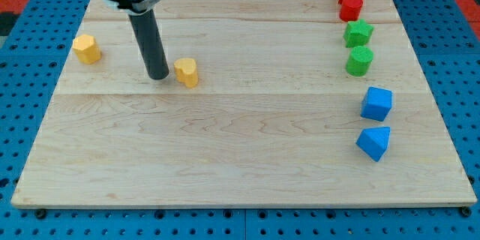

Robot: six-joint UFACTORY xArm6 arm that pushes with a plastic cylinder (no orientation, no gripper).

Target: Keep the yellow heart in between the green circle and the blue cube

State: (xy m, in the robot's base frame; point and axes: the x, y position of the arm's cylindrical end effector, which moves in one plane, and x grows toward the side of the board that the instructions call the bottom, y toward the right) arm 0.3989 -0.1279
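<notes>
My tip [158, 77] sits just left of the small yellow heart-shaped block [186, 72], perhaps touching; no gripper here. Green round block [359, 61] and blue cube [376, 103] stand far right. No writing visible.

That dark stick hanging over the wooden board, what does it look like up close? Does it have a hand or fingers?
No hand, no fingers. It is a plain, straight, round rod, matte black to dark grey, ending in a flat blunt end, my tip. At the view's top it fits into a wider round collar of grey and black metal. No cables, labels or markings show on it.
</notes>
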